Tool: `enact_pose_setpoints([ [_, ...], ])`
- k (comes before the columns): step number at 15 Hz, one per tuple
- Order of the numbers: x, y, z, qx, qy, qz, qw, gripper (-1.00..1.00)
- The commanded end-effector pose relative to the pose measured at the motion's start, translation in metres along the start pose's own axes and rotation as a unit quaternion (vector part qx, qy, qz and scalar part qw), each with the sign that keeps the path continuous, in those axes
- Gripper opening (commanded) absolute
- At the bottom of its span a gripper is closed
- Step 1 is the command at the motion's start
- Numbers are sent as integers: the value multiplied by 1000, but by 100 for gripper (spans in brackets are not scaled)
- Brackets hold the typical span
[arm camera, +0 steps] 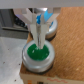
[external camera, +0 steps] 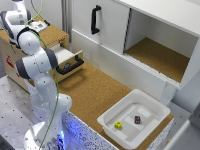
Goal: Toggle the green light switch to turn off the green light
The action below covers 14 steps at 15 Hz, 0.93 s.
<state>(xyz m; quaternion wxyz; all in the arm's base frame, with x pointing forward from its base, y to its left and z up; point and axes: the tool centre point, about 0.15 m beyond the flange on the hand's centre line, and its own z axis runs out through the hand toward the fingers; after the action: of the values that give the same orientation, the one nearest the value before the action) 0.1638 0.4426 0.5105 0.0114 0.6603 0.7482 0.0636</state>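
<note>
The green light switch (arm camera: 39, 51) is a round green button in a grey-white ring, set on a wooden box top. It shows only in the wrist view. My gripper (arm camera: 38, 41) is shut, with its fingertips (arm camera: 36, 35) pressed together and resting on the far part of the green button. I cannot tell from the colour whether the light is on. In the exterior view my gripper (external camera: 36, 24) is over the wooden box (external camera: 52, 34) at the exterior view's upper left, and the switch is hidden under it.
An open drawer with a black handle (external camera: 70, 66) juts from the box. A white tray (external camera: 112, 117) holds a yellow cube (external camera: 118, 125) and a dark cube (external camera: 137, 119). A white cabinet with a black handle (external camera: 95, 19) stands behind the cork table.
</note>
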Motion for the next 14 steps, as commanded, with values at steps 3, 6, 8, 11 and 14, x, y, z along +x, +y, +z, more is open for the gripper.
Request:
enact_pose_setpoints([
  [3, -44, 25, -64, 7, 11, 65, 998, 100],
  [6, -67, 34, -56, 18, 9, 102, 995, 100],
  [8, -87, 39, -51, 20, 10, 136, 990, 100],
  [11, -124, 50, -43, 10, 1, 198, 980, 100],
  [14, -164, 65, -36, 8, 3, 263, 965, 100],
])
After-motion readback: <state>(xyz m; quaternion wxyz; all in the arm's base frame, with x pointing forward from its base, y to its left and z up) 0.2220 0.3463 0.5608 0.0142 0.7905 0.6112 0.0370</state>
